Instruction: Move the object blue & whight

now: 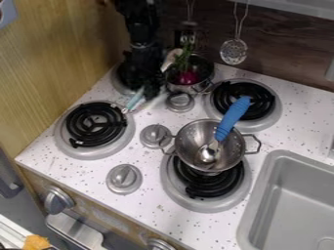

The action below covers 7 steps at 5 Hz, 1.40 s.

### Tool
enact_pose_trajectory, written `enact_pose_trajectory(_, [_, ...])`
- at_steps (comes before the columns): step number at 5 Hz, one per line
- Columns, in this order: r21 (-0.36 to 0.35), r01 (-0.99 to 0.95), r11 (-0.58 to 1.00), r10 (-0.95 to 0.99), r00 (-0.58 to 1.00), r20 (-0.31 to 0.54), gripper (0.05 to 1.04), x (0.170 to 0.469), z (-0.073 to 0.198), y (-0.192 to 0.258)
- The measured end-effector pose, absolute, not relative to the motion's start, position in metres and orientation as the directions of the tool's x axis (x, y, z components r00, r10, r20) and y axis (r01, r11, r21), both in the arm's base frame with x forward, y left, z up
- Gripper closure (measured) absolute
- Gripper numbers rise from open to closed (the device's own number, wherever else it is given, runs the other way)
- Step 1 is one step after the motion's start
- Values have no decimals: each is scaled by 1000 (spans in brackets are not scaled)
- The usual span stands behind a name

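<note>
Camera view: beside the front-left burner, the blue-and-white utensil seems light, stiff, best held mid-length; whether the gripper is spread or pinching, one cannot tell.

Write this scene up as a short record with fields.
claw: at the back, by the upper end of the blue-and-white object; grip unclear
blue-and-white object: slanted, lower end near the left burner
colander: on the front burner, blue-handled spoon leaning inside
small pot: at the back, holding a red item with green stalks
sink: lower right
</note>
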<state>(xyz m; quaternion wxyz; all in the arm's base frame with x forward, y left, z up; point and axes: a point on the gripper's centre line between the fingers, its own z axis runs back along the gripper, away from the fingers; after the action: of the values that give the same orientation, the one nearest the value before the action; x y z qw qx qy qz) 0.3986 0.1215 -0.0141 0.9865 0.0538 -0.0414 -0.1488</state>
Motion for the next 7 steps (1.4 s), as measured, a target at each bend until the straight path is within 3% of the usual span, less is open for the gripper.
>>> enact_pose_trajectory(1, [185, 261, 948, -283, 953, 107, 80, 398, 14, 118])
enact_pose_trajectory(3, [240, 222, 945, -253, 962, 103, 82, 390, 40, 118])
enact_pose_trajectory(4, [172, 165, 971, -176, 983, 50, 82, 381, 49, 109])
enact_pose_trajectory(5, [66, -14, 998, 8, 997, 80, 84, 374, 56, 105])
enact_pose_trajectory(6, [8, -199, 980, 197, 974, 111, 85, 360, 48, 96])
enact_pose_trajectory(7, [1, -250, 968, 244, 946, 212, 84, 355, 50, 72])
